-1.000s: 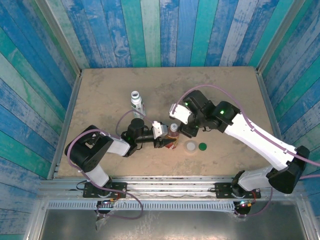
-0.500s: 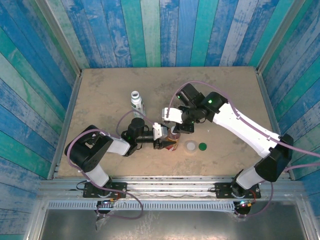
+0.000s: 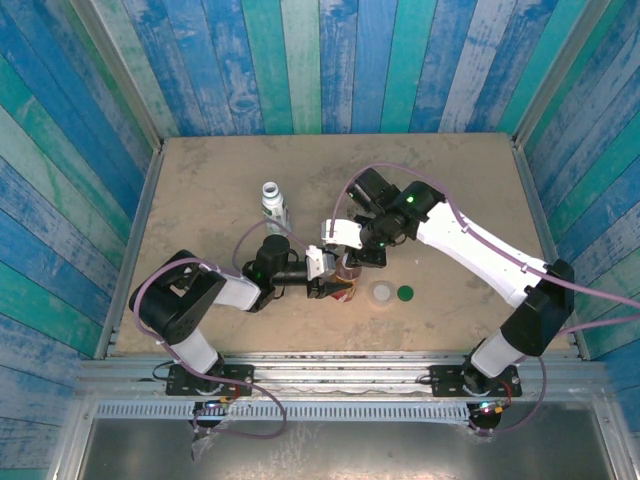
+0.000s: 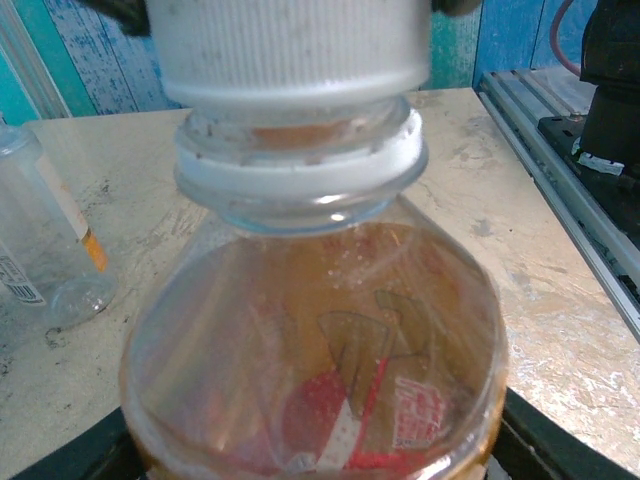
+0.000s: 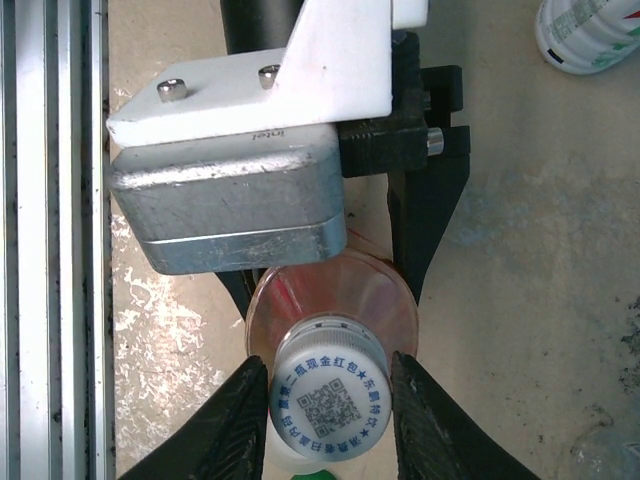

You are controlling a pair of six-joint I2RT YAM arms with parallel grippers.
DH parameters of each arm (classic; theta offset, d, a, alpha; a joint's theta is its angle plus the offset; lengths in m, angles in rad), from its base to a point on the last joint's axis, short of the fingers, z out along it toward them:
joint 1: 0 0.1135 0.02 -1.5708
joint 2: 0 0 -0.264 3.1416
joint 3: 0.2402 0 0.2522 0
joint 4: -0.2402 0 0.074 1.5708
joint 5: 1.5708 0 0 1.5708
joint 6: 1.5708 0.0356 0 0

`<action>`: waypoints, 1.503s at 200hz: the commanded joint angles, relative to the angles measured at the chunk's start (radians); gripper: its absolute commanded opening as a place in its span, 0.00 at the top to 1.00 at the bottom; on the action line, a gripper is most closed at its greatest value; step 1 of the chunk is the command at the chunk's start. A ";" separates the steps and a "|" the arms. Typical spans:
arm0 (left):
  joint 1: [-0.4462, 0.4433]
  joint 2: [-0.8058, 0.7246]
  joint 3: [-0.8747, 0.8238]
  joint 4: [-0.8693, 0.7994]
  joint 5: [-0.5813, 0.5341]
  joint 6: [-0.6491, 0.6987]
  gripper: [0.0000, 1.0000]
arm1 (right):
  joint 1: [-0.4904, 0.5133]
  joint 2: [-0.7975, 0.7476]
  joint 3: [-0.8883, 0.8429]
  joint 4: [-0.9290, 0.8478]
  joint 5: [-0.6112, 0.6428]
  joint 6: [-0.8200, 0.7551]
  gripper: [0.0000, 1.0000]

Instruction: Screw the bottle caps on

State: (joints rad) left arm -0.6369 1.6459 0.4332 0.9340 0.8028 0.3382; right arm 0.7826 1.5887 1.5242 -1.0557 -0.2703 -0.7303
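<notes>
Gritty tan tabletop [image 3: 200,180], walled with painted blue-green planks. Pinched in the right gripper [image 5: 330,400]: ribbed white cap [image 5: 330,385], seated on the amber bottle [image 4: 310,360]. Clamped in the left gripper [image 3: 337,288]: that bottle's round, glossy belly. Just beside: wide translucent cap [image 3: 381,293], dark green cap [image 3: 405,293]. Farther back, white bottle [image 3: 273,205].

The left gripper [image 3: 333,285] and its camera housing [image 5: 230,200] crowd close beyond the right gripper [image 5: 330,400]; bare table [image 5: 540,250] lies open alongside.
</notes>
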 commanded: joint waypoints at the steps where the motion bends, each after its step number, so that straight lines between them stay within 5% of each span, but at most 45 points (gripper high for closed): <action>1: -0.003 -0.017 -0.006 -0.106 0.010 0.005 0.37 | -0.004 0.009 0.028 -0.049 -0.003 -0.083 0.65; 97: -0.003 -0.020 -0.003 -0.104 -0.037 -0.017 0.38 | 0.013 0.035 0.042 -0.055 -0.001 0.092 0.70; 174: -0.002 -0.025 -0.001 -0.108 -0.134 -0.053 0.38 | 0.175 -0.007 -0.055 0.062 0.374 0.849 0.77; 201: -0.003 -0.027 0.000 -0.101 -0.135 -0.057 0.38 | 0.192 0.011 -0.052 0.057 0.408 1.096 0.78; 258: -0.003 -0.039 -0.011 -0.097 -0.139 -0.051 0.38 | 0.188 -0.013 -0.043 0.062 0.425 1.036 0.69; 300: -0.003 -0.038 -0.009 -0.101 -0.139 -0.050 0.38 | 0.185 -0.019 -0.033 0.065 0.394 0.989 0.54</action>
State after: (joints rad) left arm -0.6418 1.6291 0.4358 0.9115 0.7158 0.2794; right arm 0.9653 1.5711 1.4963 -0.9752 0.1490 0.2779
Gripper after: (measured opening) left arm 0.626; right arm 0.428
